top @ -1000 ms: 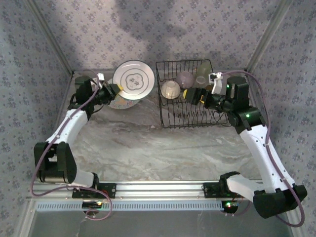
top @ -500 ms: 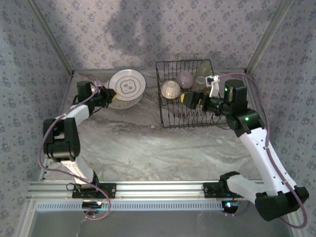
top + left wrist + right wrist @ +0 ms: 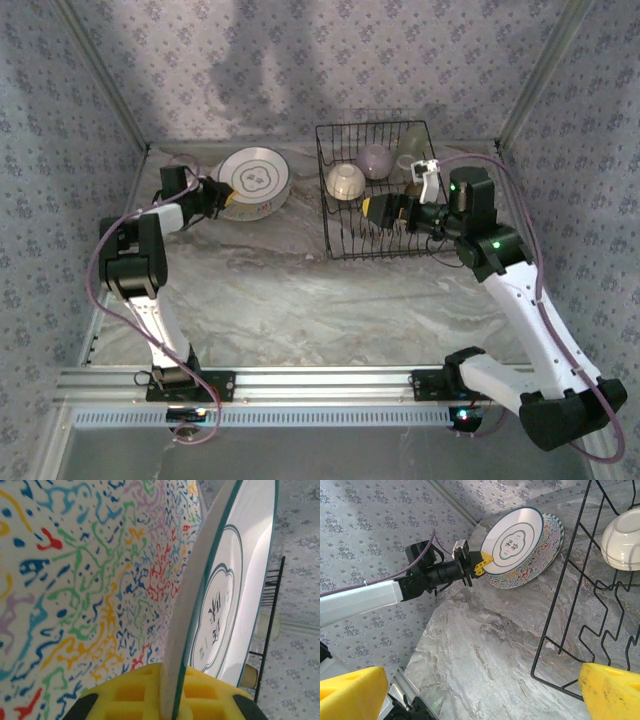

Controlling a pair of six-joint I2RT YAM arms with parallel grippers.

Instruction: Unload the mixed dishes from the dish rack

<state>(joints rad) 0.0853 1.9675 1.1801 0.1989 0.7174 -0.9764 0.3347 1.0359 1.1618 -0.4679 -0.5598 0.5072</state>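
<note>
The white plate [image 3: 253, 178] is covering most of the squiggle plate [image 3: 248, 212] from overhead. At the left wrist both are running off the top edge, the yellow pads [image 3: 125, 692] of the left gripper [image 3: 167, 697] getting clipped below. By the right wrist, the dish rack [image 3: 547, 625] is spilling off the right edge.

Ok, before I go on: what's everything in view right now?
white plate: one, white with green rings, back left, rim in the left gripper
squiggle plate: one, multicoloured, on the table beneath the white plate
rack: one, black wire, back right
cream bowl: one, cream with grey stripes, rack's left part
lilac bowl: one, pale lilac, rack's back
cup: at least one, pale, rack's back right
table: one, grey marble
left gripper: shut on the white plate
right gripper: open, over the rack
</note>
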